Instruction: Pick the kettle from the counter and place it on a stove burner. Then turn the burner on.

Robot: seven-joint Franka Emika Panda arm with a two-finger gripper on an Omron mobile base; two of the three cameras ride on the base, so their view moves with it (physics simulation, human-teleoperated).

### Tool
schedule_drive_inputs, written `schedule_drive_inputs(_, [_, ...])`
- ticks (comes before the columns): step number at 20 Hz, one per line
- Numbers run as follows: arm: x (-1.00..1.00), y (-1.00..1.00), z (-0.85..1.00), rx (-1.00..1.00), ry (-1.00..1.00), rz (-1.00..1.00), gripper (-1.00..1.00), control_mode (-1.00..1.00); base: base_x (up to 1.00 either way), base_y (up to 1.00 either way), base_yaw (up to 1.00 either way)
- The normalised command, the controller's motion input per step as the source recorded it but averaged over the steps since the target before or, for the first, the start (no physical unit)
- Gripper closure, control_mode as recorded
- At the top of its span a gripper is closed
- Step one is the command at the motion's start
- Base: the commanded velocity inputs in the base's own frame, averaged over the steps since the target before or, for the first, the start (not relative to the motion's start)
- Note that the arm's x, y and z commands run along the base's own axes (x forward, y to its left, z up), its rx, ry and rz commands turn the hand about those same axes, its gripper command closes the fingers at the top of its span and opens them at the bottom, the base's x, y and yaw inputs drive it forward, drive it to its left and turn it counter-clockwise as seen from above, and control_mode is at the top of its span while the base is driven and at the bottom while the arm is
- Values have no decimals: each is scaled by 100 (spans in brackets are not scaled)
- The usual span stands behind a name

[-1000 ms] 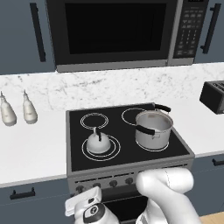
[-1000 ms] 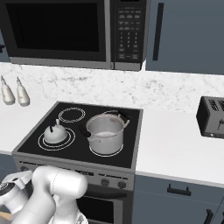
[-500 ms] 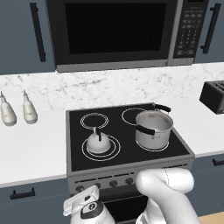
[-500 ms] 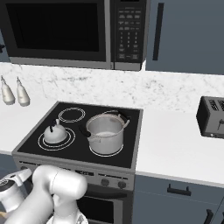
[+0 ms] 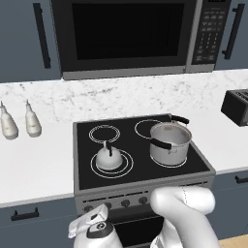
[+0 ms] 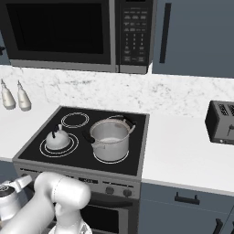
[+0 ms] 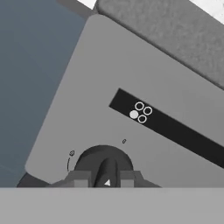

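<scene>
Gripping stove knob (image 7: 103,164), claw (image 7: 105,178) tips in view on both sides of its ridge; kettle (image 5: 109,157) on burner (image 5: 112,163)

A steel pot (image 5: 169,143) sits on the cooktop's right, two white bottles (image 5: 19,121) leftward, toaster (image 6: 220,122) rightward.

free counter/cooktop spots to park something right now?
Bare counter between the two white bottles and the stove; more between stove and toaster. Small back-left burner is free. Kettle and steel pot crowd the other rings.
</scene>
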Motion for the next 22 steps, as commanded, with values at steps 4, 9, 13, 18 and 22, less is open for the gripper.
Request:
schedule_drive_inputs(4, [0, -1, -12, -5, 6, 0, 100, -100, 0, 0, 0])
schedule_drive_inputs(9, [0, 0, -28, -7, 0, 0, 100, -100, 0, 0, 0])
schedule_drive_inputs(13, [0, 0, -31, -8, 0, 0, 100, -100, 0, 0, 0])
schedule_drive_inputs(18, [0, -2, -10, -6, 1, 0, 100, -100, 0, 0, 0])
schedule_drive_inputs(22, [0, -6, -8, -5, 2, 0, 100, -100, 0, 0, 0])
